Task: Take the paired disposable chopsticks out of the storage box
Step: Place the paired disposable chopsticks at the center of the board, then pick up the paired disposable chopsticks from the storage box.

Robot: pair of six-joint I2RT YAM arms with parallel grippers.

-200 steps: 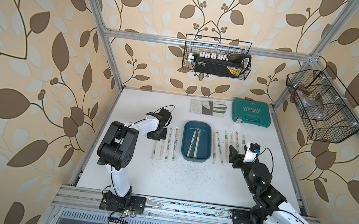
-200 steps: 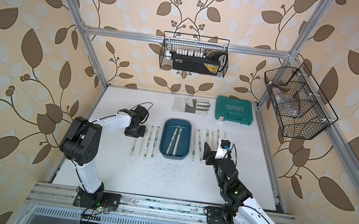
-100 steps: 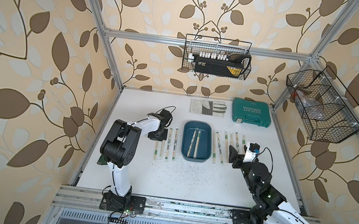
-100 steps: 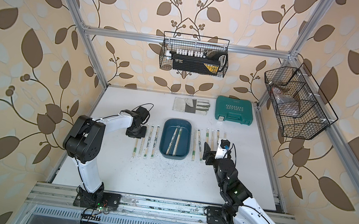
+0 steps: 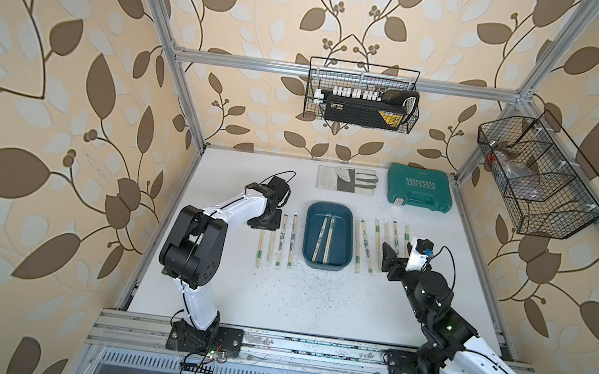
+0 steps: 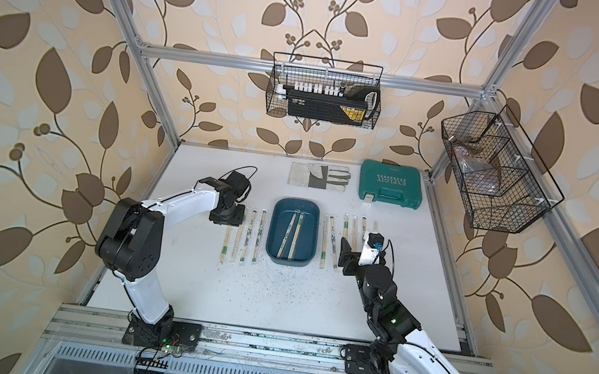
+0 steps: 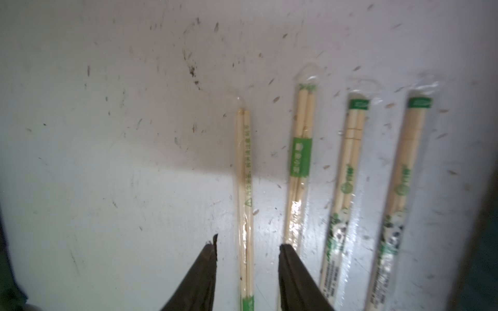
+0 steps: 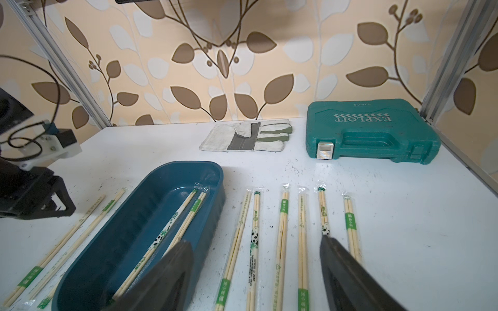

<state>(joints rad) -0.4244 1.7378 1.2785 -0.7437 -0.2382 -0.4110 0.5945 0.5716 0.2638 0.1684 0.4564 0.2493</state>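
My right gripper (image 8: 254, 239), wide open and empty, points out over the loose chopsticks to the right of the box (image 8: 188, 164). Left gripper (image 7: 248, 241) is part-open, gripping nothing.

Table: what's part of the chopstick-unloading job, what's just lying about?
Job: storage box; two chopstick pairs inside; four pairs out by left claw; six pairs by right claw.
Lying about: work glove; green tool case; back wire basket; side wire basket.
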